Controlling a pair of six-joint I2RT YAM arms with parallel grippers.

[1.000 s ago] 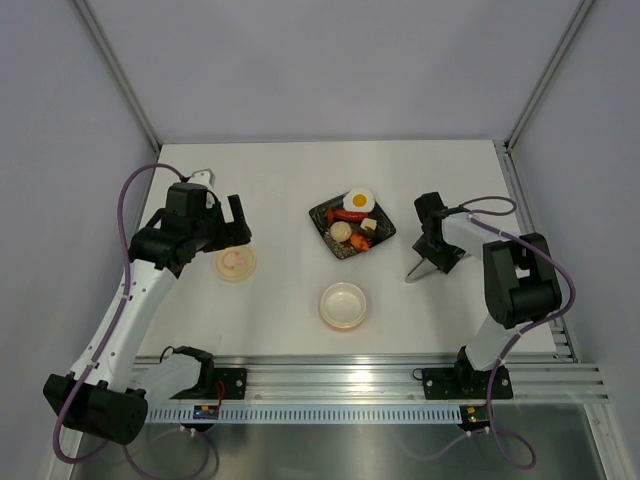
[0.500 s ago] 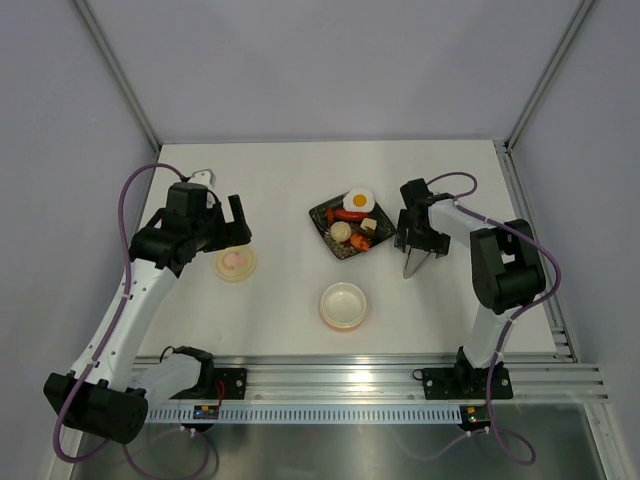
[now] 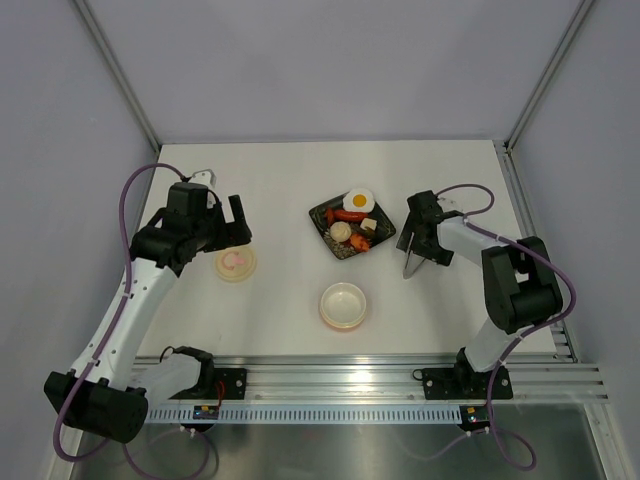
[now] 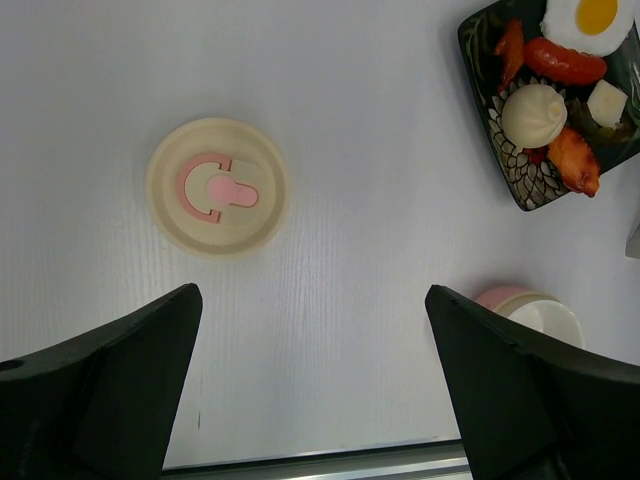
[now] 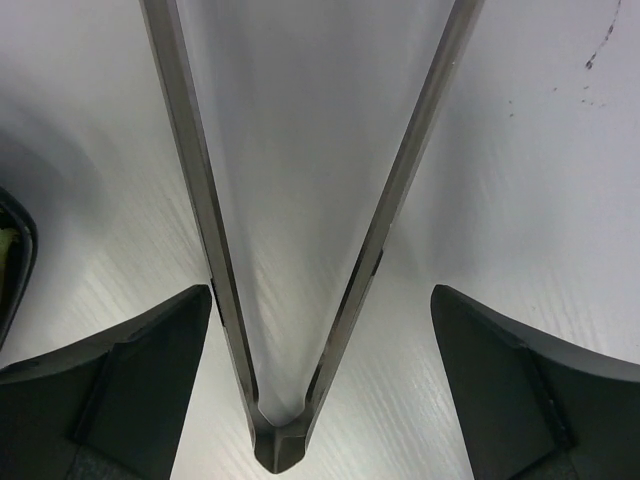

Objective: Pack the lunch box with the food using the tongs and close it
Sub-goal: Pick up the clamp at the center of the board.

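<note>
The lunch box tub stands open at the table's near middle; in the left wrist view its rim peeks past my finger. Left of it lies the round lid, pink mark up. The food sits on a black tray: egg, sausage, pale ball, orange piece, cube. The tongs lie flat right of the tray. My right gripper is open, straddling their joined end without touching. My left gripper hovers open and empty near the lid.
The black tray's corner shows just left of the tongs. An aluminium rail runs along the near table edge. Grey walls enclose the table at the back and both sides.
My right gripper's jaws have opened wider, and its wrist swung left and then settled over the tongs' joined end. The left arm, lid, tub and food have not moved.
</note>
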